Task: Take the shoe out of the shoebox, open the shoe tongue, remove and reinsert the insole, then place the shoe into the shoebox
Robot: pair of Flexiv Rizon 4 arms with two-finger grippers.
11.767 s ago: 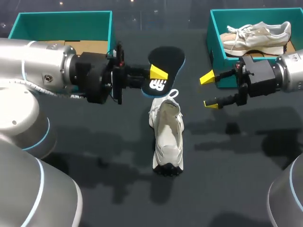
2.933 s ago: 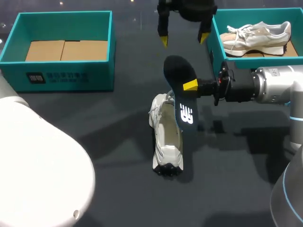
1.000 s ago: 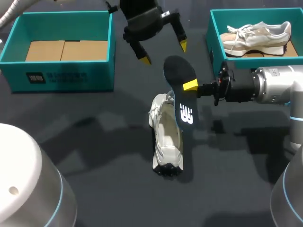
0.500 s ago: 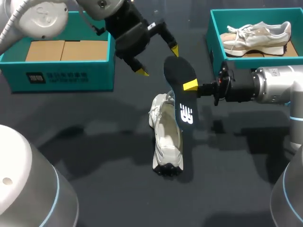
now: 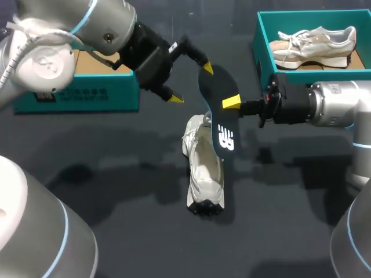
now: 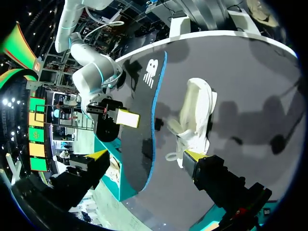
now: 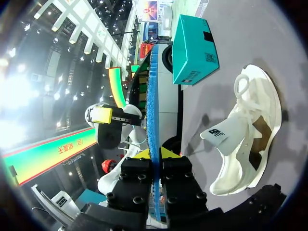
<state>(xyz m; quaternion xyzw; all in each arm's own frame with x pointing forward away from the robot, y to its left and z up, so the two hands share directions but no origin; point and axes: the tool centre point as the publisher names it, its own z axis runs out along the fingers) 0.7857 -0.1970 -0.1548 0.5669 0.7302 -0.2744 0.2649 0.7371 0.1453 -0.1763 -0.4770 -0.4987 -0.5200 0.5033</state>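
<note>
The table (image 5: 116,191) is a dark grey, matte surface with soft shadows of the arms across it. Two teal shoeboxes stand at its far side: the left shoebox (image 5: 81,99), lined with brown cardboard and partly behind my left arm, and the right shoebox (image 5: 262,58), which holds one pale shoe (image 5: 313,43).

A second, white shoe (image 5: 204,174) stands on its sole at the middle of the table, opening upward, tongue lifted. That makes two shoes, two boxes and one insole.

The black insole (image 5: 217,116), blue at its edge, hangs above the white shoe. It bears a white logo (image 5: 225,138); the left box carries a dark label too small to read.

The right pincer (image 7: 153,155) is clamped on the insole's edge. The left pincer (image 5: 191,83) is spread wide around the insole's far end; one fingertip seems very near it, though contact is unclear.
</note>
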